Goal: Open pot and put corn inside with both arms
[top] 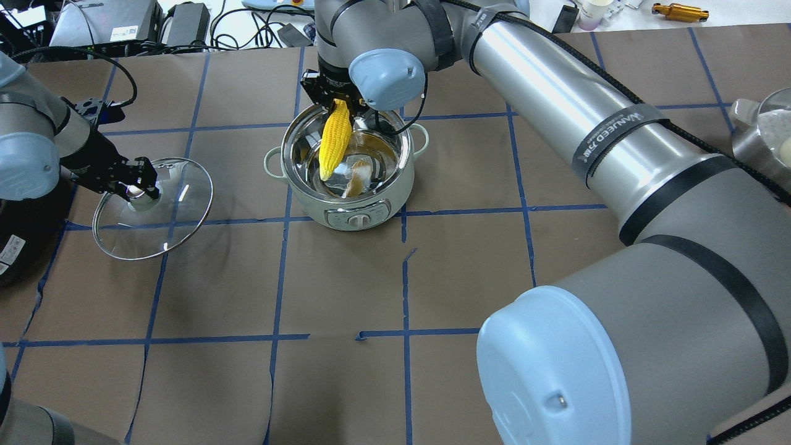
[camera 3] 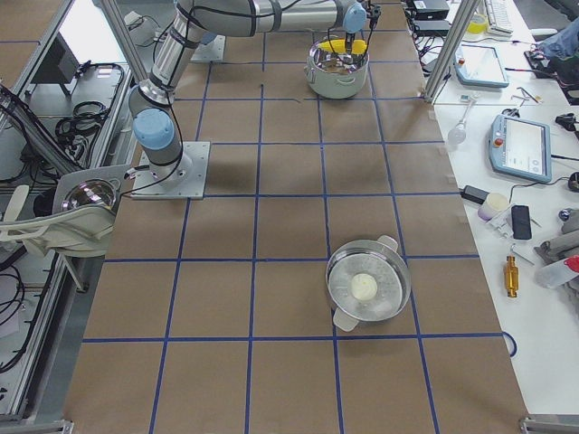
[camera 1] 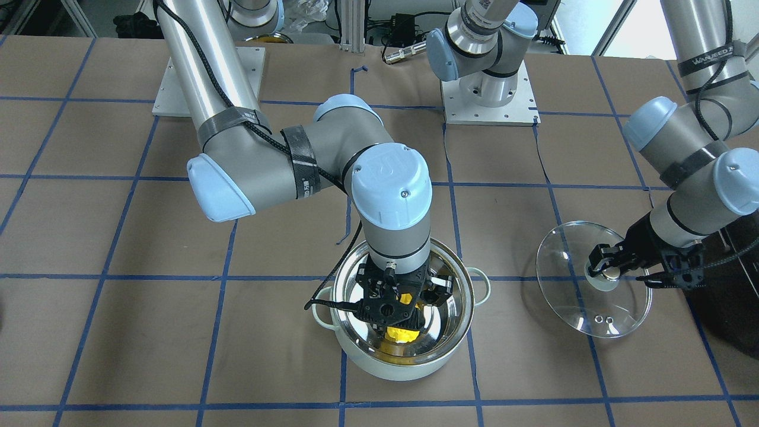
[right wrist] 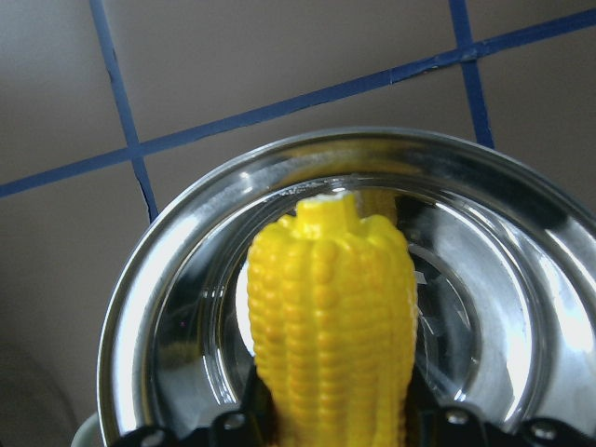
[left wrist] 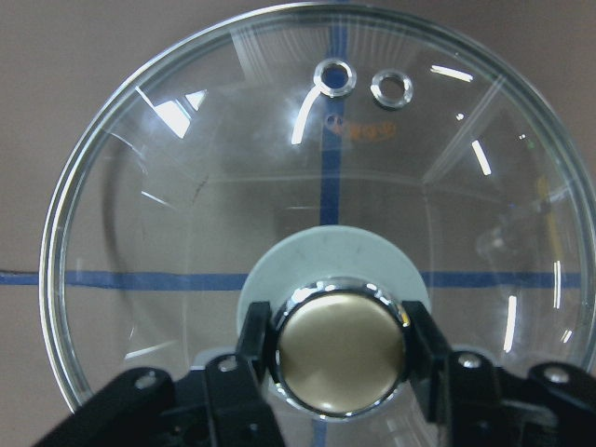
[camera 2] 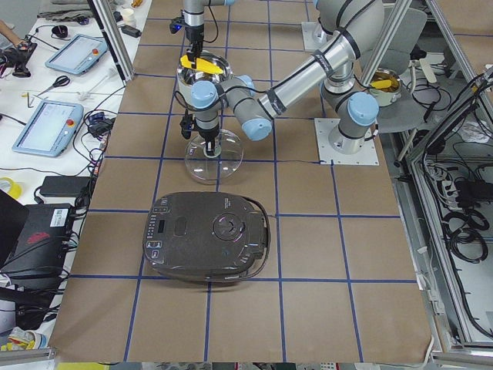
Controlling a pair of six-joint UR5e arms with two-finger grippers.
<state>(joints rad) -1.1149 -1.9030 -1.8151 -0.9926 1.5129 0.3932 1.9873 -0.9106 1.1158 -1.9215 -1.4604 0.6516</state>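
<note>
The pale mint-green pot (top: 358,213) stands open on the table, its steel inside showing (camera 1: 456,308). My right gripper (top: 337,104) is above the pot's far rim and opening around the thick end of the yellow corn (top: 335,145). The corn hangs tip down inside the pot (right wrist: 331,317). From the front the gripper (camera 1: 396,305) hides most of the corn (camera 1: 398,335). My left gripper (top: 139,188) is shut on the brass knob (left wrist: 337,349) of the glass lid (top: 154,228). It holds the lid tilted, off to the pot's side (camera 1: 584,308).
A large black appliance (camera 2: 208,235) lies on the table beyond the lid, on my left side, its edge showing in the overhead view (top: 12,247). A second steel pot (camera 3: 366,289) with something white in it stands far to my right.
</note>
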